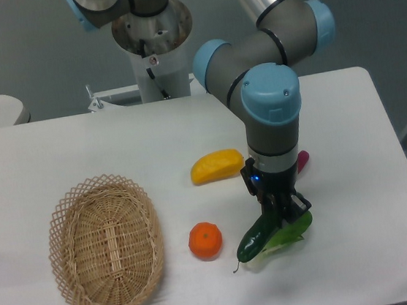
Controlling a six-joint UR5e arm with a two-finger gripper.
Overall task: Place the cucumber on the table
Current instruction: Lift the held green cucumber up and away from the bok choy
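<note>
The hand (278,214) is closed on the cucumber (258,237) near its upper end, so its lower tip slants down well above the table (332,123), right of the orange (205,241). It overlaps the bok choy (290,232), so letting go here could leave it resting on the leaves.

An oval woven wicker basket (106,244) lies at the left of the bench, open side up, with nothing visible inside it. To its right, and apart from it, sits a small orange fruit (205,241), and further back a yellow elongated fruit (217,166) lies on its side. A leafy green vegetable (290,231) lies to the right of the orange fruit, partly hidden, and a small magenta piece (303,161) shows behind it, mostly hidden.
</note>
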